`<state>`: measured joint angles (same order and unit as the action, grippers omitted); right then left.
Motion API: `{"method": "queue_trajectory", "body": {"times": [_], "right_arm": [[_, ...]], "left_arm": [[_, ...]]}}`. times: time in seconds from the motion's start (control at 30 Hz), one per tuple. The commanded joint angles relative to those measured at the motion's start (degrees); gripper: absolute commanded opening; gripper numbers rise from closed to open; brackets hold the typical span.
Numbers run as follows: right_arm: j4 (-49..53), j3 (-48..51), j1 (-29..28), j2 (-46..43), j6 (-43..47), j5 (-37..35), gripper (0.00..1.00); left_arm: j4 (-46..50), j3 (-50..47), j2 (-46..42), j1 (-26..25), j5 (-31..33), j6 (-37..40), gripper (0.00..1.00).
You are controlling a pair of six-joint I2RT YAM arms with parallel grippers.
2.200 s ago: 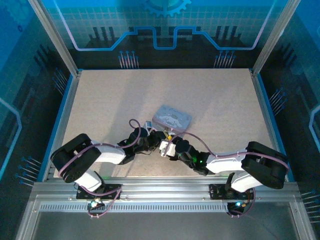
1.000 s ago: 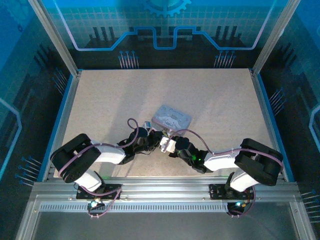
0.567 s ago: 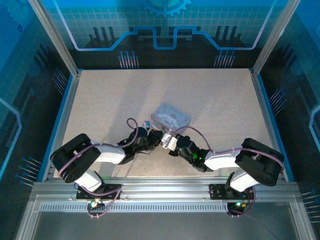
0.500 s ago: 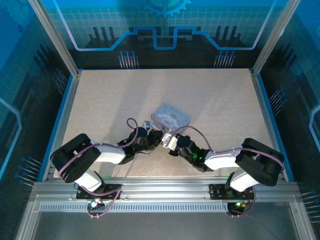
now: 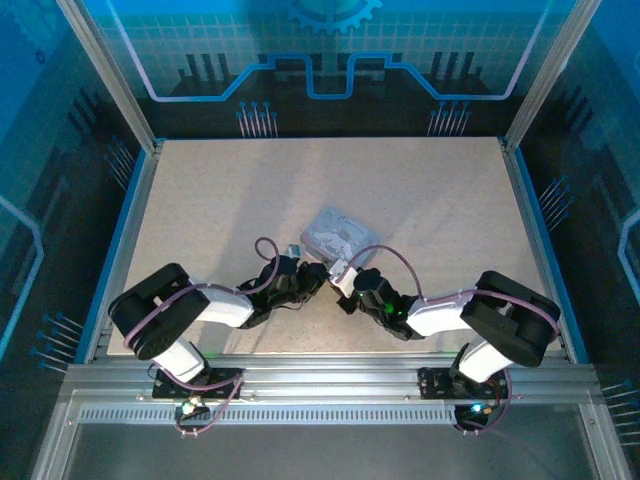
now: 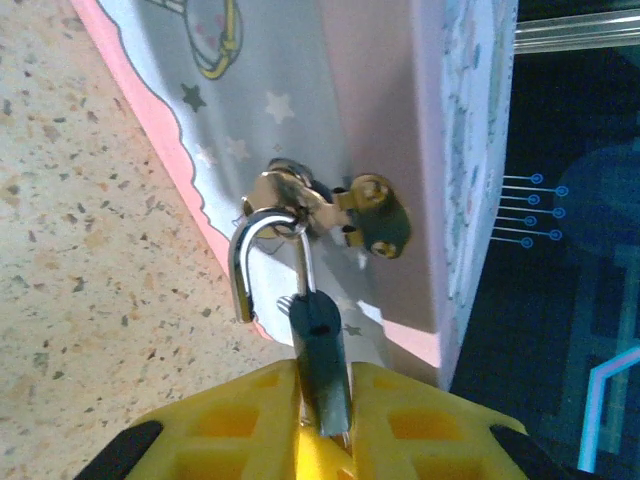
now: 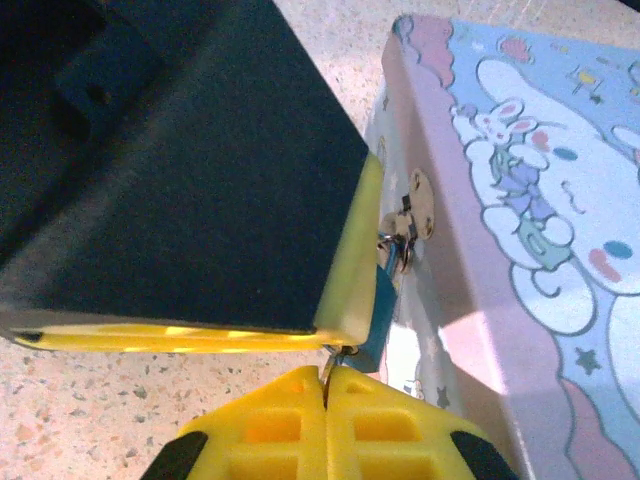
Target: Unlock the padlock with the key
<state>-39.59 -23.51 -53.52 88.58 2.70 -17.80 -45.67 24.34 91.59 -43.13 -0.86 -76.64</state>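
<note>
Padlock [image 6: 315, 335] pinched in left gripper [image 6: 322, 385], right gripper [image 7: 326, 380] clamped on key [image 7: 326, 359] — shackle [image 6: 240, 270] apparently sprung — next, unhook carefully.

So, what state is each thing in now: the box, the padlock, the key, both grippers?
box: lid closed.
padlock: hanging in the hasp, one shackle leg apparently out of the body.
key: pinched by the right gripper.
left gripper: closed on the padlock.
right gripper: closed on the key.

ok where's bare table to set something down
Open table behind the box to the back wall, and either side out to the rails. Crowded in front of the box, where left arm and right arm meet at the padlock.
</note>
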Motion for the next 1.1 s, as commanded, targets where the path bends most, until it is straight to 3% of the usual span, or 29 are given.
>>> {"method": "queue_trajectory", "body": {"times": [0.0,0.47,1.07], "right_arm": [[-1.25,-0.84,1.24,2.22,-2.06,-1.25,0.00],[-3.56,0.52,1.40,4.36,-5.48,0.42,0.00],[-1.92,2.37,8.36,-0.60,-27.46,15.74,0.00]], "left_arm": [[-2.76,0.22,0.28,-0.31,-0.85,0.46,0.24],[2.51,-0.96,-2.45,0.34,1.44,2.89,0.46],[26.80,-1.33,-23.62,3.65,8.04,11.92,0.65]]}}
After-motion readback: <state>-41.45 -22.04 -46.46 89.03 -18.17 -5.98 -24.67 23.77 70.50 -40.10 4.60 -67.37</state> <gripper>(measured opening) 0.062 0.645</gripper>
